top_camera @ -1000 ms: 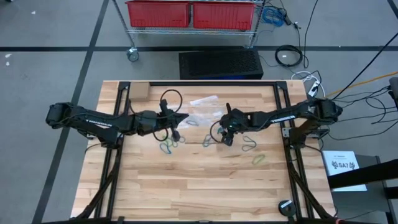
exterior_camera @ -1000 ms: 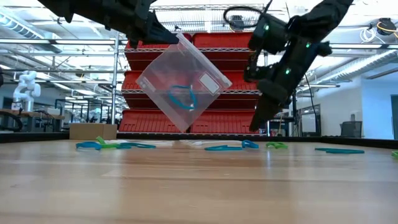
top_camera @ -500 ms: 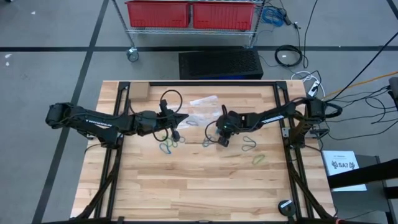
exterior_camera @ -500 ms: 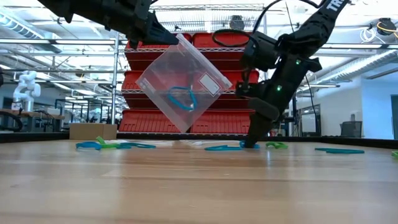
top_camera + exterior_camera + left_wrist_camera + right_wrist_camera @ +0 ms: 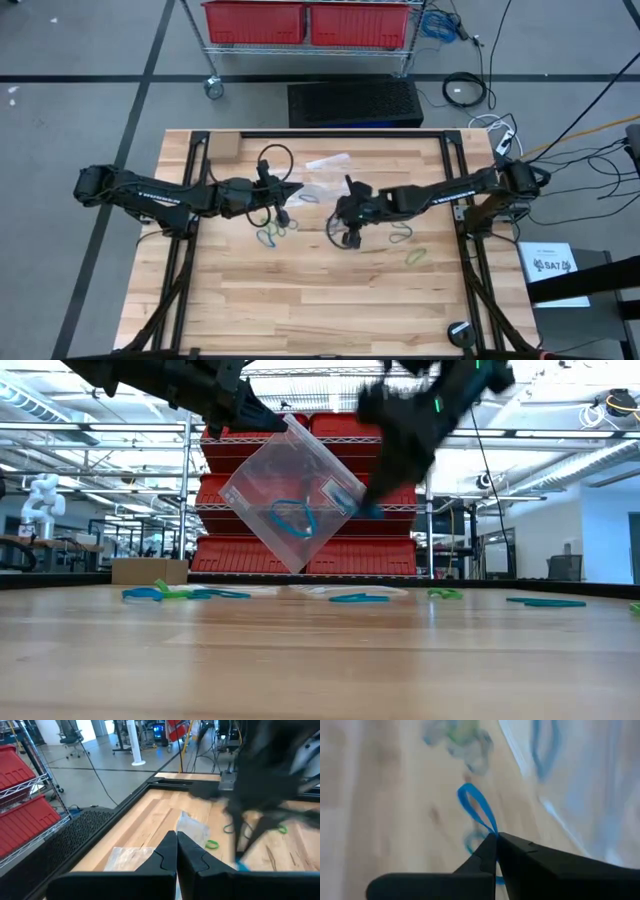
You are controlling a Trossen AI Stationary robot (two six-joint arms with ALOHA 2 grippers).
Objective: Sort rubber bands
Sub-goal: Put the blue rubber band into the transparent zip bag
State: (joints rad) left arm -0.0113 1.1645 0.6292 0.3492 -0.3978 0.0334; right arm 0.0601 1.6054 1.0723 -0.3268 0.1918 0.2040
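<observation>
My left gripper [image 5: 262,418] is shut on a clear plastic bag [image 5: 290,480] that hangs over the table's middle with blue rubber bands [image 5: 292,518] inside. My right gripper [image 5: 378,508] hangs right beside the bag's open side. It is shut on one blue rubber band [image 5: 476,809], which also shows as a blue bit in the low view [image 5: 372,512]. In the high view my right gripper [image 5: 348,238] is just right of the bag [image 5: 315,193]. More rubber bands, green and blue, lie flat on the wood [image 5: 270,233] [image 5: 400,232] [image 5: 415,257]. My left gripper pinches the bag's top corner [image 5: 288,422] between its two fingers, coming about level from the table's left. The bag hangs tilted, one corner down, clear of the table. My right gripper pinches one end of the blue band's loop [image 5: 491,833] between its fingertips, slanting down. The rest of the loop sticks out past the fingertips, lifted clear of the table.
Two more clear bags [image 5: 328,160] lie flat at the table's far middle. A small cardboard box [image 5: 221,147] sits at the far left corner. Loose bands lie in a row across the table [image 5: 175,594] [image 5: 358,598] [image 5: 545,601]. Red bins on a rack [image 5: 310,22] stand beyond the far edge.
My right gripper dipped to the table among the bands and shut on a blue one. It then rose fast and swung toward the table's left, up to the hanging bag, carrying the band clear of the wood. The bag has kept still.
</observation>
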